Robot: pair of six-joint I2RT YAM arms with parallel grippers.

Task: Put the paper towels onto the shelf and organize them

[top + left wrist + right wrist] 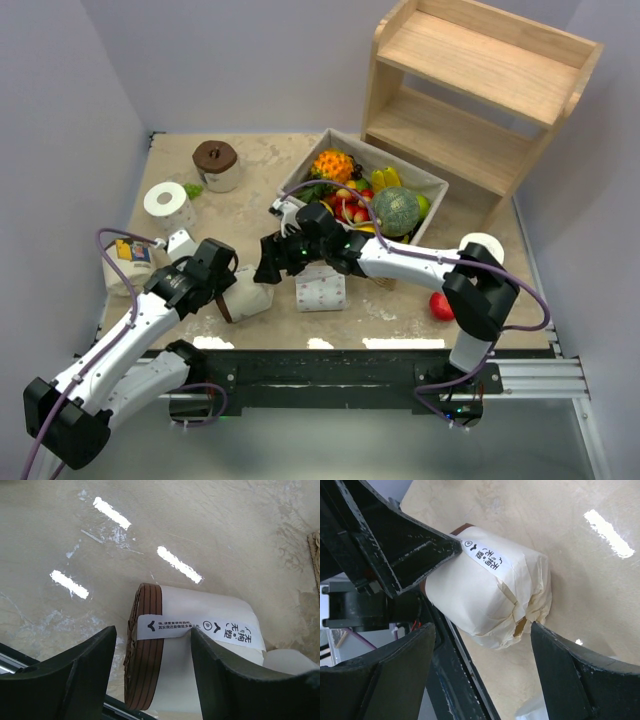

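beige tabletop (250,170), near edge. left gripper (150,647) is nearer: jaws apart, straddling the brown end of the wrapped roll (250,298), touching on one side, not clamped i think. roll lies on its side, axis left-right. right gripper (482,630) is wide apart, facing its crumpled end, clear of it. only the right wrist shows that gap. shelf (470,130) far right.

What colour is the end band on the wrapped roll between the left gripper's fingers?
Brown band, cream-wrapped roll; left wrist view shows it best.
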